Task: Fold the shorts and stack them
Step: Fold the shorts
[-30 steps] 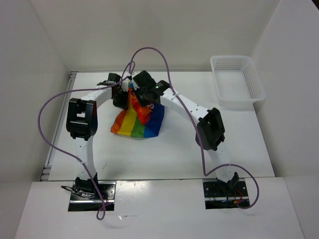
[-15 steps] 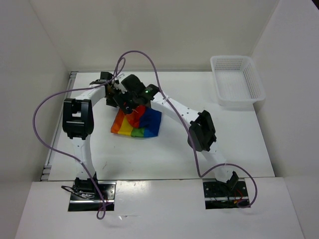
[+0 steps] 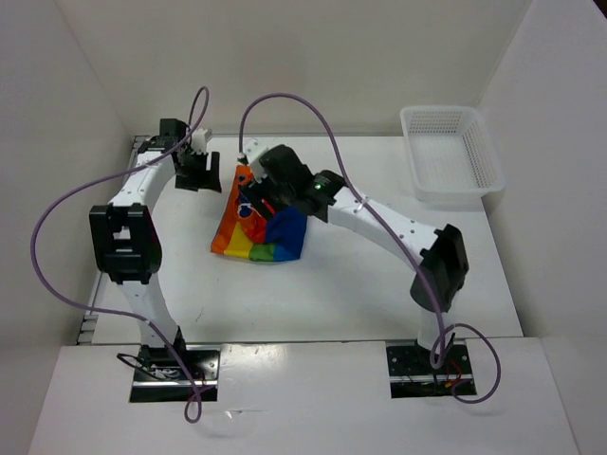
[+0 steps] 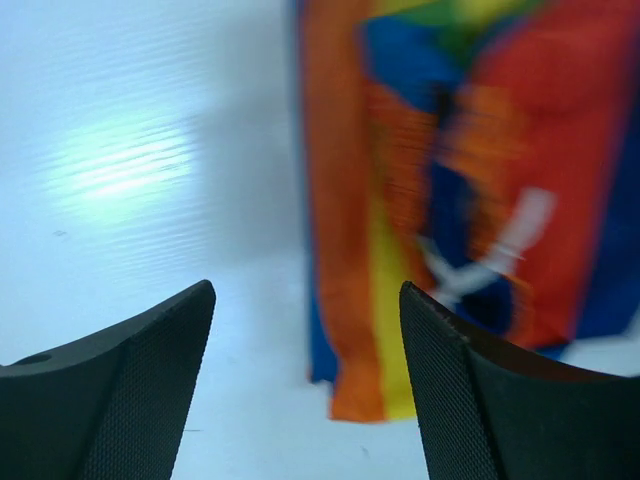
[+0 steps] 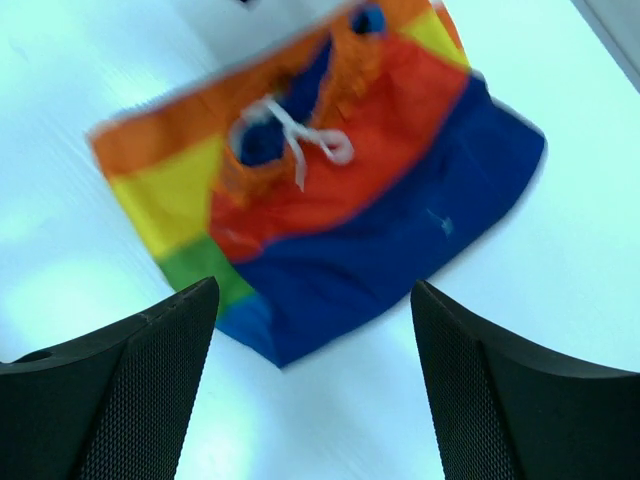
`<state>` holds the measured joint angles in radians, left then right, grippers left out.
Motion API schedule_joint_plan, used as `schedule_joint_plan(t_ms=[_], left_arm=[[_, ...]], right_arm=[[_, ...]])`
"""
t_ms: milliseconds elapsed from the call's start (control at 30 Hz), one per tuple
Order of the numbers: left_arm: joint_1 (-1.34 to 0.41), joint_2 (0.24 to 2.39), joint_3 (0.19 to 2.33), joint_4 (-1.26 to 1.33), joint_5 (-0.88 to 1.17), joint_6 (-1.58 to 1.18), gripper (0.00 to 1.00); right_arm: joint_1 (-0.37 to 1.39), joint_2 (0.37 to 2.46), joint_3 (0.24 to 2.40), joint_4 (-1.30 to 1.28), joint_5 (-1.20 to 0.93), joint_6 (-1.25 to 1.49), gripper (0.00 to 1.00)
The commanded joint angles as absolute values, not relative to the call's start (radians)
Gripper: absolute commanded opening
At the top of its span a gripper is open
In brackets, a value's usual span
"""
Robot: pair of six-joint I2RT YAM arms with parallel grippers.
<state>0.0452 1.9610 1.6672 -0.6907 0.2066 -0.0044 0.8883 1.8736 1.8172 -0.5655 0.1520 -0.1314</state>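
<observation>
White walls enclose a white table (image 3: 360, 275). The shorts (image 3: 270, 235) lie on it in a loose, partly folded bundle. Blue, red, orange, yellow and green stripes are showing. The white drawstring (image 5: 295, 140) lies on top, near the orange waistband. A white mesh basket (image 3: 413, 152) stands well apart from the shorts, to their right and farther from the arm bases.

Left gripper (image 3: 197, 172): positioned to the left of the shorts, near them but not touching. Its fingers (image 4: 120, 390) are spread wide, with bare table and a corner of the shorts showing between them. The shorts appear blurred in the left wrist view.

Right gripper (image 3: 251, 197): positioned above the shorts, clear of the cloth. Its fingers (image 5: 520, 390) are spread wide and hold nothing. The shorts show between them, below.
</observation>
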Motion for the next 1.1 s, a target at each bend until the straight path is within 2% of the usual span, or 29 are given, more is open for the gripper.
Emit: schedule_joint_plan(t_ms=[0,100,167,233,467,533,667,700,733,800,1067], left_arm=[[-0.053,1.839,1.662,-0.781,0.368,0.000,0.82],[-0.093,1.839,1.603,-0.795,0.377,0.000,0.86],[-0.129,1.839,1.560,-0.763,0.377,0.000,0.95],[-0.153,1.839,1.536,-0.698,0.368,0.000,1.00],[-0.275,1.876,1.453,-0.585,0.117,0.000,1.00],[-0.275,1.885,1.431,-0.575,0.055,0.000,0.95],[-0.275,1.905,1.398,-0.543,0.028,0.000,0.56],[-0.275,1.905,1.397,-0.554,0.040,0.000,0.33],[-0.275,1.905,1.397,-0.554,0.040,0.000,0.19],[-0.262,1.905,1.407,-0.583,0.040,0.000,0.02],[-0.146,1.743,1.477,-0.686,0.195,0.000,0.00]], right_arm=[[0.890,1.774,1.599,-0.480,0.270,-0.193,0.82],[0.844,1.750,1.496,-0.480,0.223,-0.166,0.82],[0.818,1.750,1.447,-0.471,0.180,-0.141,0.82],[0.789,1.750,1.416,-0.471,0.131,-0.129,0.82],[0.750,1.790,1.358,-0.410,-0.049,-0.057,0.86],[0.750,1.801,1.358,-0.397,-0.061,-0.016,0.86],[0.750,1.848,1.348,-0.385,-0.035,0.023,0.86],[0.750,1.848,1.348,-0.385,-0.035,0.035,0.87],[0.750,1.864,1.339,-0.385,-0.035,0.044,0.87],[0.750,1.873,1.325,-0.376,-0.046,0.044,0.90],[0.750,1.922,1.298,-0.345,-0.058,0.091,0.90]])
